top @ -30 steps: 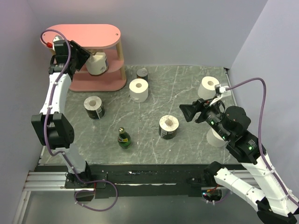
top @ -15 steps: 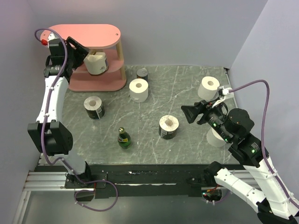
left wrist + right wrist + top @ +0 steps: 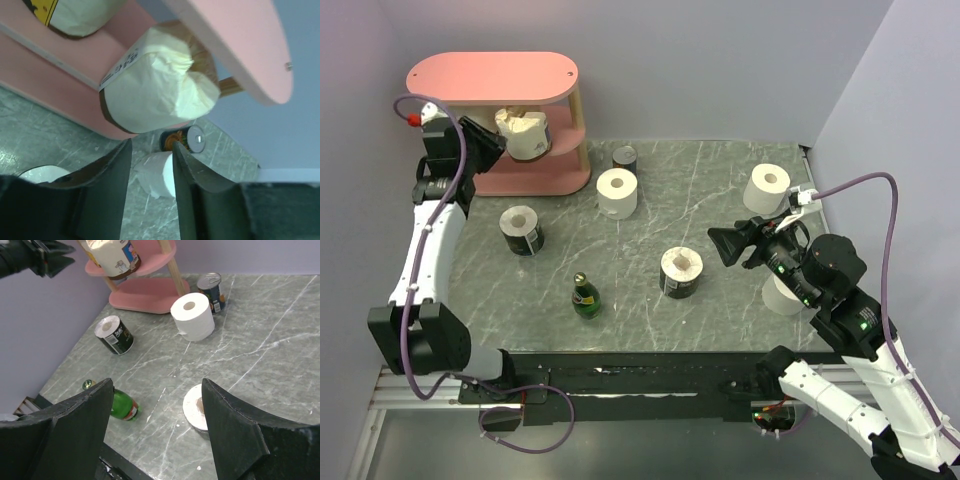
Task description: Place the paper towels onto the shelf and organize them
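Several paper towels [image 3: 617,192] off the shelf [image 3: 490,75]

Table [image 3: 700,200]: grey stone-look top with thin white veins running across it, matt, carrying only small soft shadows. Back wall [image 3: 720,60]: plain pale lilac. Left wall [image 3: 350,120] and right wall [image 3: 910,110]: the same lilac, meeting the table's edges and closing it in on three sides. Near edge: a black strip [image 3: 650,360] runs along the table, then an aluminium rail [image 3: 410,388] at lower left. Below that, a dull grey surface [image 3: 650,450]; floor or panel, cannot tell. Light even and diffuse
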### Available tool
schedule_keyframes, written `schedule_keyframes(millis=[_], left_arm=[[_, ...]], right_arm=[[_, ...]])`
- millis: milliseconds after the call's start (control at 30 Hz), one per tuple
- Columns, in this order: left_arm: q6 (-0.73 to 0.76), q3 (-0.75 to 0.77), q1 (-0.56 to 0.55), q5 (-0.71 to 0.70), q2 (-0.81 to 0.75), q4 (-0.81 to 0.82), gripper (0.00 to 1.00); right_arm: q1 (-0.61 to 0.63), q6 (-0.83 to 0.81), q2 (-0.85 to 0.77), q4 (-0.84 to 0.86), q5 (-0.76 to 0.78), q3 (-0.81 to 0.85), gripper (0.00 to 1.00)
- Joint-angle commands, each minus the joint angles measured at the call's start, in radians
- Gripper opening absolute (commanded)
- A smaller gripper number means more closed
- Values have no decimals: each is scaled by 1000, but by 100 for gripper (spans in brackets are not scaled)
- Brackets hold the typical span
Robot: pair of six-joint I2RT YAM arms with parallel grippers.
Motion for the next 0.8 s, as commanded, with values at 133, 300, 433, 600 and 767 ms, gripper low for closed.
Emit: schedule_keyframes(millis=[133,300,433,600,767], left_arm=[[2,1,-17,33,129,122,39],[-13,51,-23,27,192,179,39],[-19,94,-30,19,246,203,40],[-30,113,-53,19,293,257,41],[-27,156,-76,11,335,253,41]], right_arm=[[-2,-1,18,54,-5,16,78],[-3,-10,42,67,-12,25,78],[-3,-21,70,70,-8,41,78],[-3,-39,91,89,3,54,78],[-3,-50,111,103,2,56,78]])
